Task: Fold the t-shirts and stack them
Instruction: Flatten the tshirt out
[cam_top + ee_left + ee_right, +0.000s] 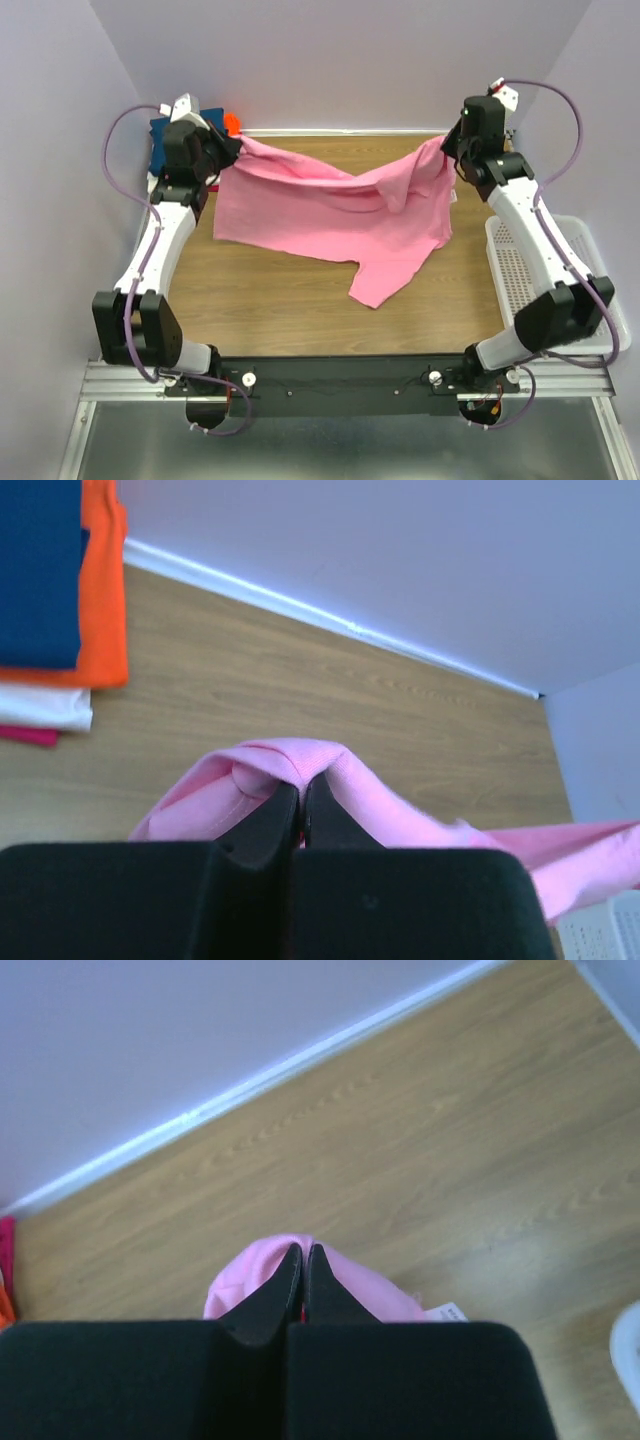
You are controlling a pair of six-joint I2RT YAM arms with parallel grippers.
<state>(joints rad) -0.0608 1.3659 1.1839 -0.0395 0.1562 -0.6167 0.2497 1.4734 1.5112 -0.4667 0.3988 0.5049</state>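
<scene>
Handle pink t-shirt (320,215) as light, limp, sag-prone cloth, with left gripper (303,780) and right gripper (303,1250) clenched on its far corners.

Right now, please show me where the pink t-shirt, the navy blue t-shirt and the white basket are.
pink t-shirt (300,215), top external view, flat middle of the cloth.
navy blue t-shirt (40,570), left wrist view, its flat upper face.
white basket (508,262), top external view, its bare mesh.
</scene>
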